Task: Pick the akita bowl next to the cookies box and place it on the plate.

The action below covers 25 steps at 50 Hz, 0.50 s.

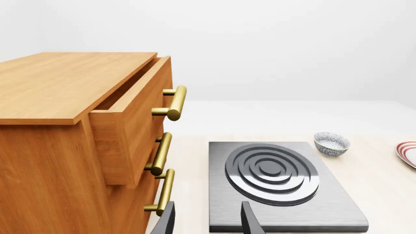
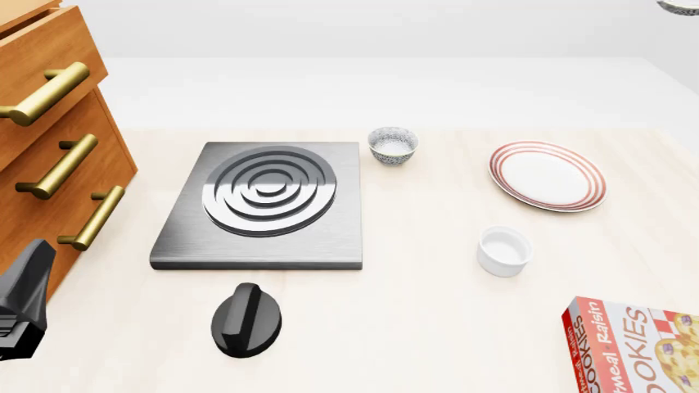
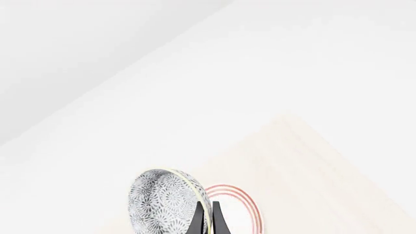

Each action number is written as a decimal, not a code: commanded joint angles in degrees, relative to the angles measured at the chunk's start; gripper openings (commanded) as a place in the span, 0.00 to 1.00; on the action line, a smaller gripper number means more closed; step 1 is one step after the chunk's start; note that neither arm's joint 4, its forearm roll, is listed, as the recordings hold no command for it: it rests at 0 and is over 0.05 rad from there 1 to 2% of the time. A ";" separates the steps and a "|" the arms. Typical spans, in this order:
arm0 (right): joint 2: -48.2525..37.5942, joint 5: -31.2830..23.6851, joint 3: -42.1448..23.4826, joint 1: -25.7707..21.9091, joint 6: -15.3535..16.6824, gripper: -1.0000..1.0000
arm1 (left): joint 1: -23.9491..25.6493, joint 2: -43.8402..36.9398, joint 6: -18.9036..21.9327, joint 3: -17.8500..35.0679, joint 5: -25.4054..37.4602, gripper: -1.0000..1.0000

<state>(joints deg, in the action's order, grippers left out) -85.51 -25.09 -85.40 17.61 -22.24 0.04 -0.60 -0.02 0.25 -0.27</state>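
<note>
Akita bowl (image 3: 165, 202): pinched by the rim, tilted on edge, lifted high for carrying.
Right gripper (image 3: 207, 219): closed on that rim.
Plate (image 2: 546, 176): far right, bare, awaiting the bowl.
Left gripper (image 1: 208, 219): parted, idle, near left.
Cookies box (image 2: 633, 348): near right corner.

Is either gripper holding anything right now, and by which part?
The right gripper pinches an akita bowl by its rim; the left gripper holds nothing.

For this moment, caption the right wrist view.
Right claw pinching the rim of the tilted akita bowl, lifted above the plate.
</note>
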 commanded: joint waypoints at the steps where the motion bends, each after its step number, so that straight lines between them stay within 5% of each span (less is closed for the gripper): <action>1: -4.70 2.51 -1.46 -5.22 -6.17 0.00 | 0.00 -0.01 0.00 0.00 0.00 1.00; 7: -7.03 6.32 1.67 -8.46 -9.16 0.00 | 0.01 0.01 0.01 0.00 0.00 1.00; 25: -17.09 15.36 6.18 -13.12 -9.07 0.00 | 0.00 0.00 0.01 0.00 0.00 1.00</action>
<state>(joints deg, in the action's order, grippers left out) -97.99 -13.94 -80.85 6.58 -30.31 0.04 -0.60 -0.02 0.25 -0.27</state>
